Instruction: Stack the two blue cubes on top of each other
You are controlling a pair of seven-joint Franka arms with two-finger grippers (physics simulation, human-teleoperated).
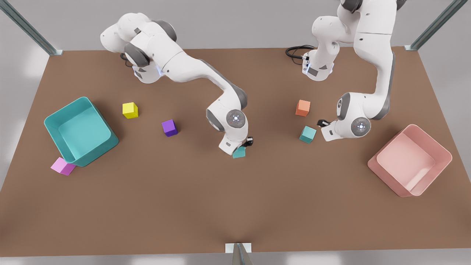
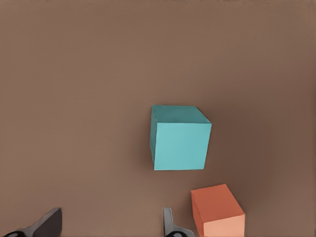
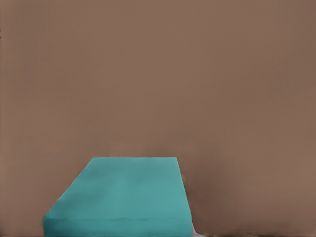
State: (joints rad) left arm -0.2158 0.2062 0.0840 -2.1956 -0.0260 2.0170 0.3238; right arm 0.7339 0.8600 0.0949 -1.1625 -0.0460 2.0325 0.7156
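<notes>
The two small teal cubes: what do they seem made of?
The small teal cube before the left gripper and its twin at the right gripper look like matte plastic or painted wood: flat even colour, no shine, crisp edges. The render leaves it open.

**A simulated robot test bench**

This is a rendered lab-style workcell, not a lived-in room. A plain brown surface [image 1: 235, 206] sits against blank grey surroundings, with bare metal frame struts [image 1: 27, 27] rising at its far corners and another at the middle of its near edge. Two white robot arms [image 1: 191, 70] are mounted along its far edge, a black cable [image 1: 296, 51] coiled beside one base. Scattered on it are plain coloured cubes [image 1: 130, 110] and two open bins, teal [image 1: 79, 130] and pink [image 1: 412, 160].
</notes>
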